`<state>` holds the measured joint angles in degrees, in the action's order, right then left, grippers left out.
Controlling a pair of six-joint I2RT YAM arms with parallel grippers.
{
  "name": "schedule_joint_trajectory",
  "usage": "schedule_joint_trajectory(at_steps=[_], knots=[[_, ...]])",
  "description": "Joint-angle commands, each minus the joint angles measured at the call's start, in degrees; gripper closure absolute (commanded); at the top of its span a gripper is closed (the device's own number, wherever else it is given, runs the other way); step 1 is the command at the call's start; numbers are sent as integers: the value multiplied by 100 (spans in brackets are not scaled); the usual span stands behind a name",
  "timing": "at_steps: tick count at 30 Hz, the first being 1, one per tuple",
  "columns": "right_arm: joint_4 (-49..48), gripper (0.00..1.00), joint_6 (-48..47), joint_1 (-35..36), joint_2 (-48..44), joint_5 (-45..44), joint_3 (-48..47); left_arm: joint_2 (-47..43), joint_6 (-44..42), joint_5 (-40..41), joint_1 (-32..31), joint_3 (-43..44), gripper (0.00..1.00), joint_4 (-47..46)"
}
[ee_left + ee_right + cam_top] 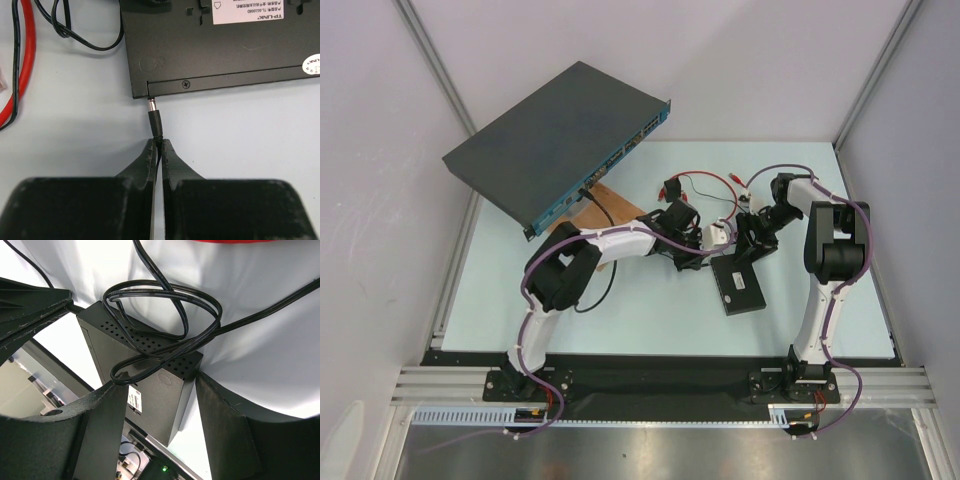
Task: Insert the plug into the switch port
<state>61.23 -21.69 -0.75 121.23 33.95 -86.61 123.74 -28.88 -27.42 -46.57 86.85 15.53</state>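
Left gripper is pinched tight on the tail of the plug, a small black barrel w/ a metal tip. The tip is right at the side edge of the flat black box, by its corner, where I take the switch port to be. Can't see the hole itself, so can't say if the tip is in or just touching.

The box lies label-up, right of the desk's middle and a bit toward the near edge.

Right gripper has its fingers either side of the same black box w/ black cable looped over it. The fingers are still part open, so it isn't gripped yet.

To do this well, imo: the barrel leans a little vs the box edge, so square it up first, then push straight along its own axis, slowly. The grip is far back on the plug, so it can pivot. The box looks light and the right gripper isn't closed on it yet, so it'll prob slide away from the plug. Stop and re-aim if it moves.

Red cable lies apart, not involved.
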Motion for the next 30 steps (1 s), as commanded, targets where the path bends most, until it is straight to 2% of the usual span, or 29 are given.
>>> schedule_joint_trajectory(at_steps=[1, 17, 24, 30], knots=[[-191, 38, -160, 49, 173, 41, -76, -430, 23, -317, 34, -19, 94, -498], [-199, 38, -125, 49, 199, 129, -76, -237, -135, -484, 34, 165, 94, -235], [-217, 46, -116, 58, 199, 296, -67, 71, 119, -413, 25, 649, 94, -138], [-217, 47, -37, 207, 164, 454, 39, 185, 59, -352, -37, 842, 93, 29]])
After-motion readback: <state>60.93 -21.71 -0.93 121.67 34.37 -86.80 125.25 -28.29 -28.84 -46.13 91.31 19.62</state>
